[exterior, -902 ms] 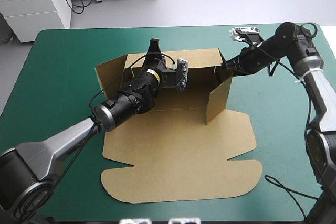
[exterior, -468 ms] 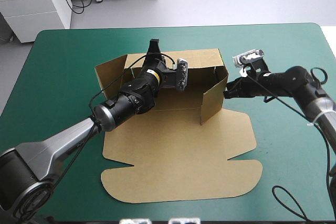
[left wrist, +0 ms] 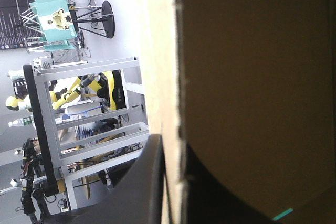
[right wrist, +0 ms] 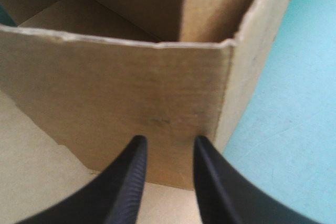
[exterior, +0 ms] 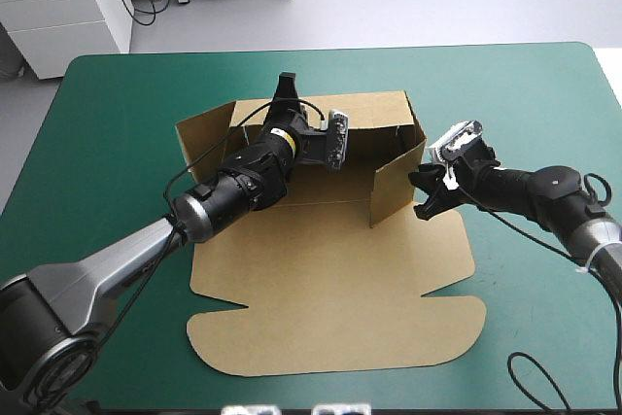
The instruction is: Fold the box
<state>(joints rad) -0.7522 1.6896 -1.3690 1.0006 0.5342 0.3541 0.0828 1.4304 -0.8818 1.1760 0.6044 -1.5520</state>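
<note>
**A:** What just changed?

**B:** The right gripper (exterior: 425, 194) moved. Just before, it was up at the far right corner of the box (exterior: 330, 279). Now it sits low at 3 o'clock of the box, facing the side flap (exterior: 394, 182). That flap swung in a little too.

**A:** Is it holding anything?

**B:** No. Its black fingers (right wrist: 128, 182) stand a little apart with nothing between them. I think it is lining up to push or grab the flap, so that side can be tucked in.

**A:** And the left gripper (exterior: 285, 85)?

**B:** It has not moved. It is pinched tight on the top of the back wall (exterior: 369, 109) at 12 o'clock, with the board squeezed in between.

**A:** Where is the box?

**B:** In the middle of the table (exterior: 117, 143). The walls are up at the far end, and the rest lies flat toward 6 o'clock.

**A:** What can't you see?

**B:** The left arm covers part of the back wall and the box floor. In the left wrist view the board hides much of the view. And I can't tell if the right fingers touch the flap — they are very near.
</note>
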